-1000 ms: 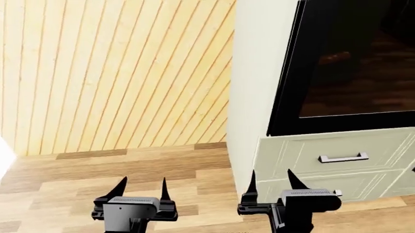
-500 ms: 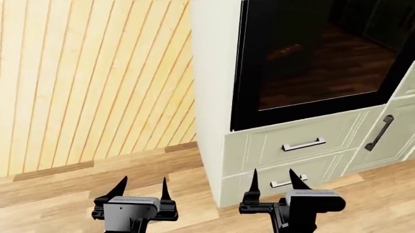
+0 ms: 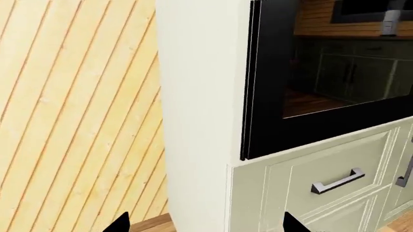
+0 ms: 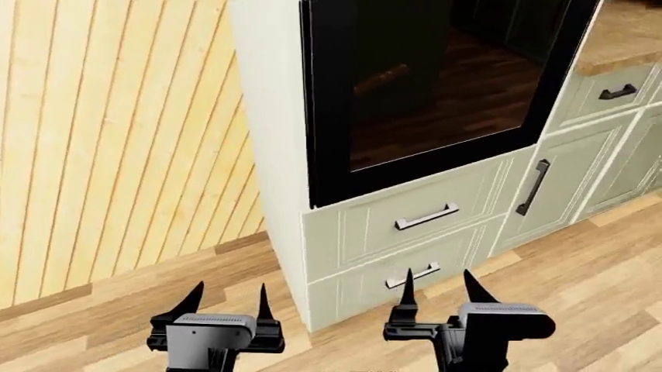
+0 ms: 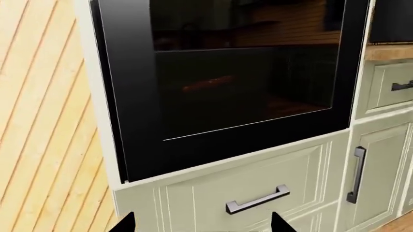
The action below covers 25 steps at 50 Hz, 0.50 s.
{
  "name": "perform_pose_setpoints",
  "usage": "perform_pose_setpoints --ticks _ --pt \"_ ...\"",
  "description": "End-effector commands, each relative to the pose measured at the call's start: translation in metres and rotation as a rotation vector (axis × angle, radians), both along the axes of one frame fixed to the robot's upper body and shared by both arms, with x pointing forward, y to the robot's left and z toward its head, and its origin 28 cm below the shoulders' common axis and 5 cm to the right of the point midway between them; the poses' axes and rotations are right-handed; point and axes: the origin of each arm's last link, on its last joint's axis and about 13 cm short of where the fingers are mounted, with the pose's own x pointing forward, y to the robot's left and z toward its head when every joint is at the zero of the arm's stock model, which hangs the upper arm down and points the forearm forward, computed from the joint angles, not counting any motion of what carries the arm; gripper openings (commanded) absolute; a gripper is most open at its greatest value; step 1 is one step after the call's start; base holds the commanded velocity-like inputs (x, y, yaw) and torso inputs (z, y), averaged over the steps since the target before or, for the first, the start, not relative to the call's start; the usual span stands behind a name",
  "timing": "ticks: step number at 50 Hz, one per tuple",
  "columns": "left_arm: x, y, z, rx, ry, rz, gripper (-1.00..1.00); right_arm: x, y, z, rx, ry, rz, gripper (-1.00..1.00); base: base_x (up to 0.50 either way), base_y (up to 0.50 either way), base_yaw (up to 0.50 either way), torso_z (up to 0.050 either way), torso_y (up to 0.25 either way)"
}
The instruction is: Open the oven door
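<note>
The oven door (image 4: 435, 85) is a large glossy black-framed panel with dark reflective glass, set shut in a white cabinet column; it also fills the right wrist view (image 5: 239, 77) and shows in the left wrist view (image 3: 322, 72). No handle of it shows. My left gripper (image 4: 228, 298) hangs open low at the left, over the floor in front of the column's left side. My right gripper (image 4: 436, 288) is open too, low in front of the drawers beneath the door. Both are well short of the door, with nothing between their fingers.
Two pale green drawers (image 4: 414, 217) with metal handles sit under the oven. To the right stand pale green cabinet doors (image 4: 548, 186) and a small drawer (image 4: 610, 93) under a wooden countertop. A wall of slanting wood planks (image 4: 114, 139) lies to the left, above wooden floor (image 4: 579, 294).
The view has swung right: the oven column has slid left in the head view, and the cabinets and countertop to its right have come into sight. Both grippers keep their pose, open.
</note>
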Motion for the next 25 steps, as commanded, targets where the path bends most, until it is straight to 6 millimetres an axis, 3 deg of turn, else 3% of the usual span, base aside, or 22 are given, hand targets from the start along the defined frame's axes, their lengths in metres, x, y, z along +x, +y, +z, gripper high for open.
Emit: perform_pose_setpoints --ticks 1,25 --pt "0.0004 -0.0002 0.0006 0.0 -0.002 0.0 1.0 0.0 -0.0004 0.0019 0.001 -0.003 -0.001 1.0 0.0 0.0 -0.5 0.0 0.0" --pt "-0.0008 -0.0003 0.0003 -0.003 0.002 0.0 1.0 -0.0004 0.0 0.001 -0.006 -0.005 -0.005 1.0 0.0 0.0 -0.5 0.0 0.0"
